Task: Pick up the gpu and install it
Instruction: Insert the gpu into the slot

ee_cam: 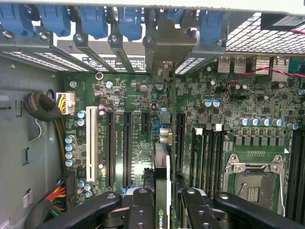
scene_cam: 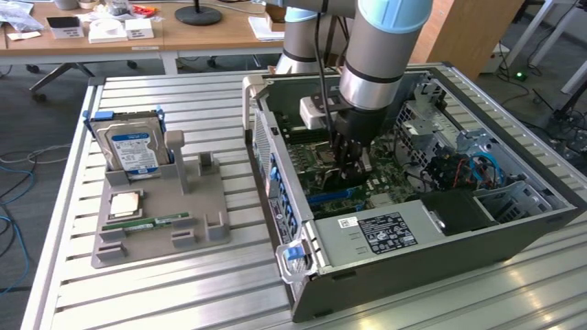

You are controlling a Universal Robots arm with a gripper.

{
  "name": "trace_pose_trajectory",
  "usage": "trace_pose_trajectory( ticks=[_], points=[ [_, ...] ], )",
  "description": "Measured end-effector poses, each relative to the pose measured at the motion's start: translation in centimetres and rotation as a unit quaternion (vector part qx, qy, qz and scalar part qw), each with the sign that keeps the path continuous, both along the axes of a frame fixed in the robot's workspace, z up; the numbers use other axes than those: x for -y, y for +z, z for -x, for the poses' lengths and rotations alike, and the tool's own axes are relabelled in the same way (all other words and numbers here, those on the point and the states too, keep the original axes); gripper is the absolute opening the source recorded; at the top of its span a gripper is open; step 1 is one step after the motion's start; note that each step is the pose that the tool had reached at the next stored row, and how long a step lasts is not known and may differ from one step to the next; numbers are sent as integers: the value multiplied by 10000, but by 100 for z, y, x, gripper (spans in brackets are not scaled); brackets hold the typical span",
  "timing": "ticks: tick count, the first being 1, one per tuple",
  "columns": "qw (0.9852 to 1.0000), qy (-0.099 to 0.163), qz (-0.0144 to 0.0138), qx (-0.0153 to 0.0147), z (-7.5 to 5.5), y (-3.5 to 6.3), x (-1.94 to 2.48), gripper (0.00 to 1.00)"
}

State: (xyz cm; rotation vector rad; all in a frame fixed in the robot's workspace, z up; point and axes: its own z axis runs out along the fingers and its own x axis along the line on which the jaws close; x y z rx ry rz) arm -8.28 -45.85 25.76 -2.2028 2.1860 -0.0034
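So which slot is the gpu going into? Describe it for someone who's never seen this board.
Start at the open case and look down at its motherboard. The gpu, held edge-on between the fingers, sits over one black slot. That slot lies between the other long black slots and the RAM slots, well apart from the single white slot.

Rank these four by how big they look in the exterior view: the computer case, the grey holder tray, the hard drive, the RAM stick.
1. computer case
2. grey holder tray
3. hard drive, standing upright in the tray
4. RAM stick, lying flat in the tray

All four sit at a similar distance, so the order looks safe.
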Motion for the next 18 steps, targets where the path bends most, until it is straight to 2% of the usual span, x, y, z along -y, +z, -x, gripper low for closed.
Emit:
trace_pose_trajectory(
  ticks=[18],
  points=[
    [10000,0,7,0,2,-66,0,27]
  ],
)
